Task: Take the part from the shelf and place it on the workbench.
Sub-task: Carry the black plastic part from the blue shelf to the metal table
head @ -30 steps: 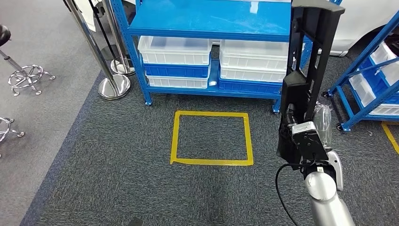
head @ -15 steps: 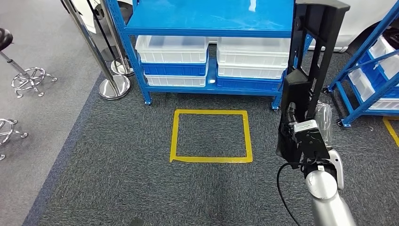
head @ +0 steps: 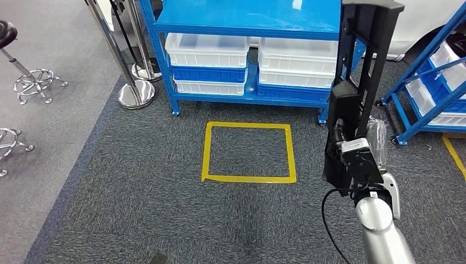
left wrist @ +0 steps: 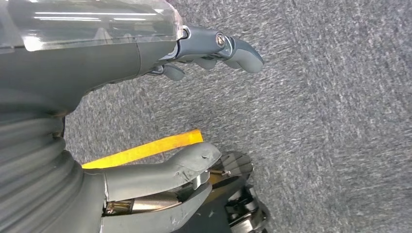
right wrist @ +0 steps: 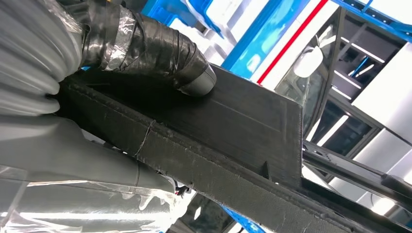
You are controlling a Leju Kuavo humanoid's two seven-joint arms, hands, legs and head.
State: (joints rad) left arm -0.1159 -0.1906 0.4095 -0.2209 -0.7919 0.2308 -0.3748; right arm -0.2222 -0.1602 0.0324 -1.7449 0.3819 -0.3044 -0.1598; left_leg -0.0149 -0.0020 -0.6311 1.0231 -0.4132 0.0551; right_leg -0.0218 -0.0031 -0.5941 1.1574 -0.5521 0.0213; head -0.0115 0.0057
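Long black part (head: 360, 71) gripped upright in right hand (head: 360, 159), thumb (right wrist: 145, 48) pressed on its face, in front of blue shelf (head: 247, 22), left hand (left wrist: 160, 107) spread wide over grey carpet (head: 137, 181), holding nothing, near yellow tape square (head: 248, 152).

1. The part (head: 360, 82) is showing matt black plastic, with a rough, layered grain in the right wrist view.
2. The right hand (head: 360, 159) gripping it is wearing wrinkled clear film and glossy black tape.
3. The carpet (head: 137, 187) is looking like coarse grey cloth.
4. The shelf (head: 247, 22) is gleaming as smooth blue-painted metal.
5. The bins (head: 206, 52) are looking like smooth white plastic.
6. The stanchion base (head: 134, 93) is shining like polished metal.
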